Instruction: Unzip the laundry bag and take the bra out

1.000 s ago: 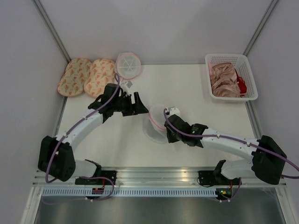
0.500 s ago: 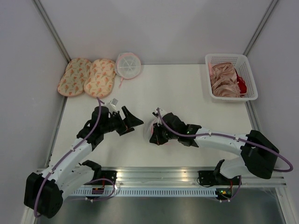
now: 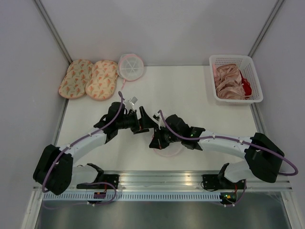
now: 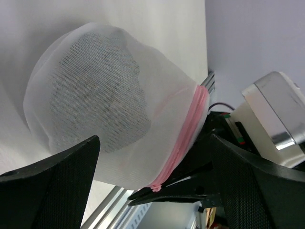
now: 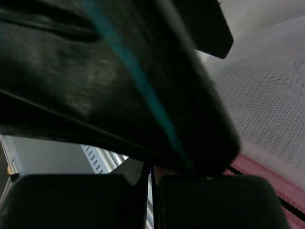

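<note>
Left end effector: spread to its full width at the centre of the overhead view, holding nothing, with the laundry bag directly in front of it. Right end effector: clamped tight on the bag's pink zip edging. The bag sits just below centre, partly under the right arm. No bra shows through the mesh, inside the bag.

Table bears basket, patterned pads, ribbed pouch.
</note>
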`<act>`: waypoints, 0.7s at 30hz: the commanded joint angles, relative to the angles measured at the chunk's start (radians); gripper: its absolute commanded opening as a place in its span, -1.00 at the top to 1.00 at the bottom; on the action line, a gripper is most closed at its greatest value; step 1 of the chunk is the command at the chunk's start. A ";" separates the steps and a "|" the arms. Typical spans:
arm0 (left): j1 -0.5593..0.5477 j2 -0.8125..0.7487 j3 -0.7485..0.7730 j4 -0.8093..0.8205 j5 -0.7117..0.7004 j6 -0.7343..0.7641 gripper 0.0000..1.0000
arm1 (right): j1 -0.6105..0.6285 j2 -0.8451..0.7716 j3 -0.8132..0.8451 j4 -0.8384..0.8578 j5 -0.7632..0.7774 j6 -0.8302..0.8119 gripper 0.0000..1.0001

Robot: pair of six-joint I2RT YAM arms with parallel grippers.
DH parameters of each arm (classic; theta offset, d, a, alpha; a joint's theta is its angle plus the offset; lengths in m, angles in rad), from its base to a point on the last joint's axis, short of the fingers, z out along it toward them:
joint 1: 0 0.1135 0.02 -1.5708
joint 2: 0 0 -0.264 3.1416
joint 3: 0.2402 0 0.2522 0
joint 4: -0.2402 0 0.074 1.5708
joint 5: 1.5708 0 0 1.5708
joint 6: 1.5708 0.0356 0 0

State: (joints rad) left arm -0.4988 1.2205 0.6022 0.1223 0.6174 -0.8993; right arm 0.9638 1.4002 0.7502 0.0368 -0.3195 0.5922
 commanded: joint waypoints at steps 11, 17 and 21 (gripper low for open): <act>-0.224 0.220 0.295 -0.199 0.275 0.485 -0.78 | -0.005 -0.032 0.021 -0.086 -0.055 -0.121 0.99; -0.234 0.231 0.314 -0.250 0.207 0.502 0.91 | -0.011 -0.036 0.021 -0.097 -0.059 -0.121 0.99; -0.228 0.211 0.311 -0.266 0.070 0.467 0.95 | -0.010 -0.047 0.017 -0.123 -0.064 -0.123 0.99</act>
State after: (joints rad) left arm -0.6773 1.4586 0.8684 -0.1532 0.6994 -0.4957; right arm 0.9466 1.3453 0.7483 -0.1135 -0.3470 0.5014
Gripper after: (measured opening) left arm 0.029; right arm 0.007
